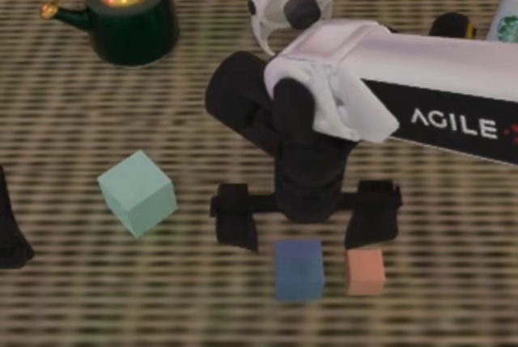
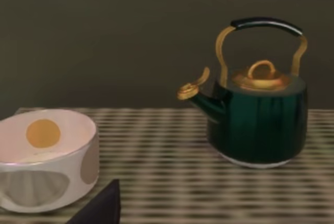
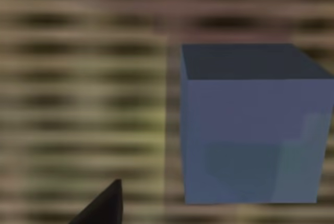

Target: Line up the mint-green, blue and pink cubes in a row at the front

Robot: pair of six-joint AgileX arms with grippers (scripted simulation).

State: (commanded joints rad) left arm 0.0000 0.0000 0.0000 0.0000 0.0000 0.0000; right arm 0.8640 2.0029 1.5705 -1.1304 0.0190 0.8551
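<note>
While the right gripper (image 1: 306, 230) hangs with its jaws spread wide just behind the blue cube (image 1: 299, 269) and pink cube (image 1: 365, 271), which sit side by side near the table's front edge, the mint-green cube (image 1: 137, 192) lies tilted well off to the left. A dark green kettle (image 1: 129, 14) stands at the back left with nothing between it and the cubes. The left wrist view alone shows a white bowl (image 2: 47, 158) with orange spots near the kettle, its inside seemingly empty, and the left gripper (image 1: 10, 234) is parked at the left edge, where I cannot tell how its jaws stand.
</note>
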